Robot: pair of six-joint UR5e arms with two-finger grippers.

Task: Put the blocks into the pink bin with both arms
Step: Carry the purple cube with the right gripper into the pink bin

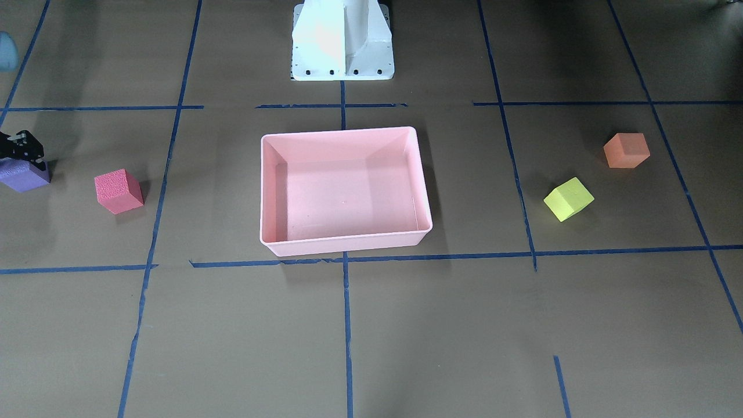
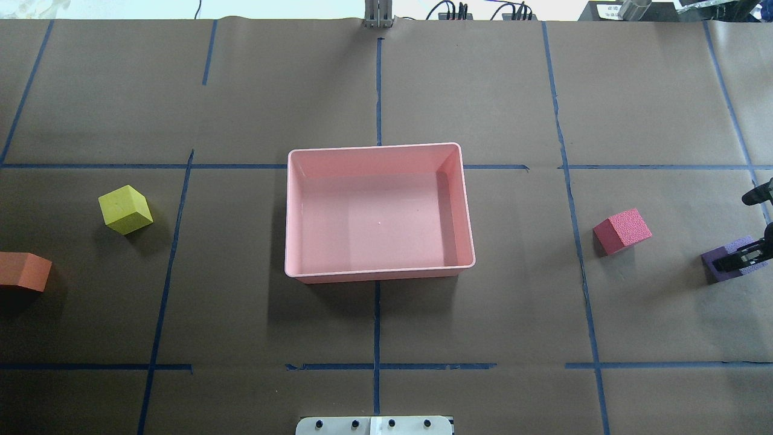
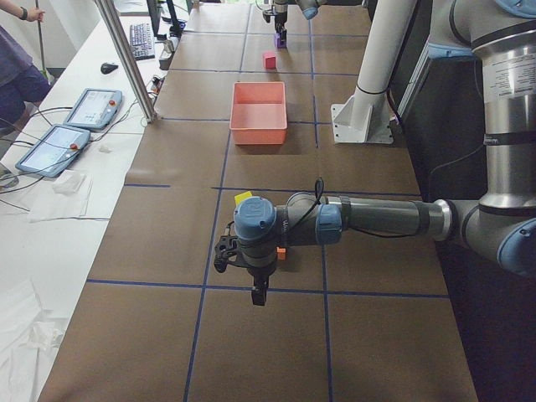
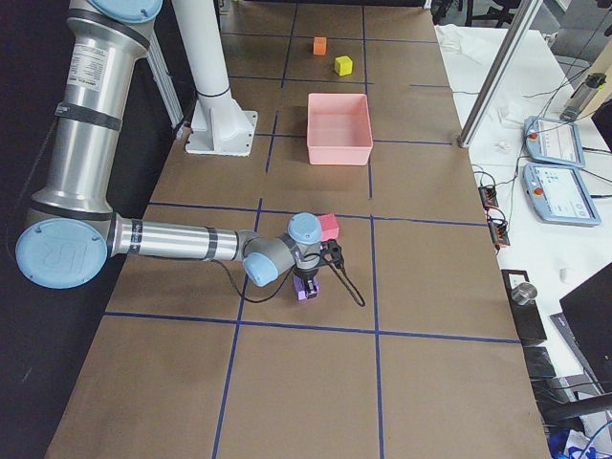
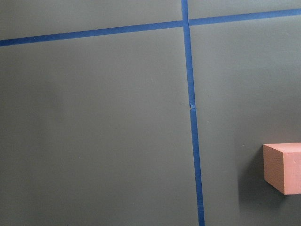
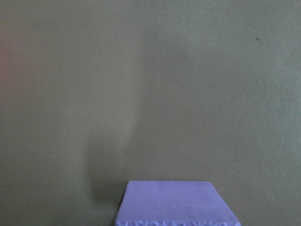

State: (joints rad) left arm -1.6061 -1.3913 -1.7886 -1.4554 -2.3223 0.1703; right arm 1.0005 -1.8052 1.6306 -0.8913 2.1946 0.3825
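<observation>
The pink bin [image 2: 379,272] stands empty at the table's middle. My right gripper [image 2: 740,258] is down over the purple block [image 2: 721,269] at the table's right end, fingers at its sides, and is closing on it. The block fills the bottom of the right wrist view [image 6: 176,202]. The red-pink block [image 2: 622,231] lies between it and the bin. The yellow block [image 2: 125,209] and orange block [image 2: 24,272] lie on the left. My left gripper [image 3: 224,251] shows only in the exterior left view, near the orange block [image 5: 283,167]; I cannot tell if it is open or shut.
The white pedestal base [image 1: 342,43] stands in front of the bin. Blue tape lines [image 2: 377,320] cross the brown table cover. Tablets and cables [image 3: 79,126] lie on a side table beyond the far edge.
</observation>
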